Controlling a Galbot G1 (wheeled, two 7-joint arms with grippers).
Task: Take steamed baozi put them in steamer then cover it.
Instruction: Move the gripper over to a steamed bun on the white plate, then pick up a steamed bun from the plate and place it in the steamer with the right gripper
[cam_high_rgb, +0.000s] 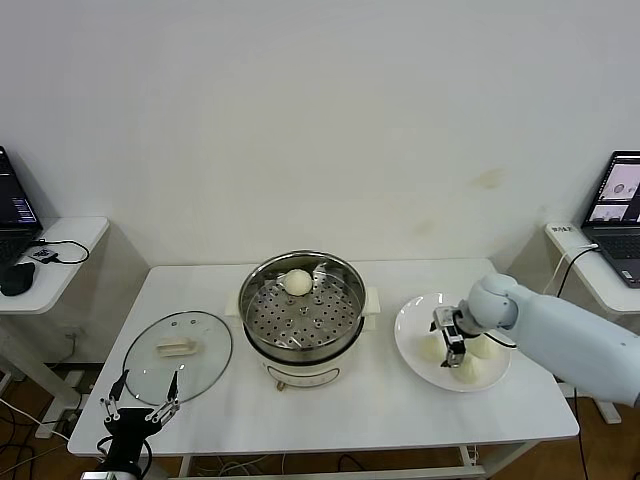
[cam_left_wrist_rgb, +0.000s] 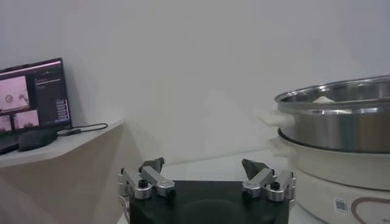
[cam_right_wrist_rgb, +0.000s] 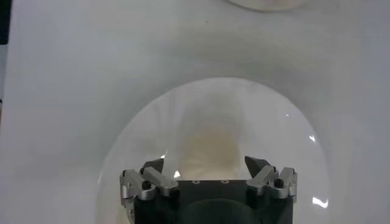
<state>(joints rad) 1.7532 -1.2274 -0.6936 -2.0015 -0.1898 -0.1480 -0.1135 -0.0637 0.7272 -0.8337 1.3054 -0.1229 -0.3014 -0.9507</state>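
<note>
Right gripper (cam_high_rgb: 449, 343) hangs wide open over the white plate (cam_high_rgb: 412, 350) at right of frame, gripping nothing, with three baozi (cam_high_rgb: 483, 347) under it. One more baozi (cam_high_rgb: 298, 282) already sits in the single steamer (cam_high_rgb: 302, 304) at center. Left gripper (cam_high_rgb: 139, 408), open too, waits lower left below the one glass cover (cam_high_rgb: 178, 356).

Head view: high above, looking down at the white bench (cam_high_rgb: 380, 400); steamer (cam_high_rgb: 303, 310) central, plate (cam_high_rgb: 410, 345) at 3 o'clock.
Left wrist view: low, level, close beside the steamer (cam_left_wrist_rgb: 335, 131) wall.
Right wrist view: straight down, near the plate (cam_right_wrist_rgb: 122, 152).
Shared: steamer, plate.
</note>
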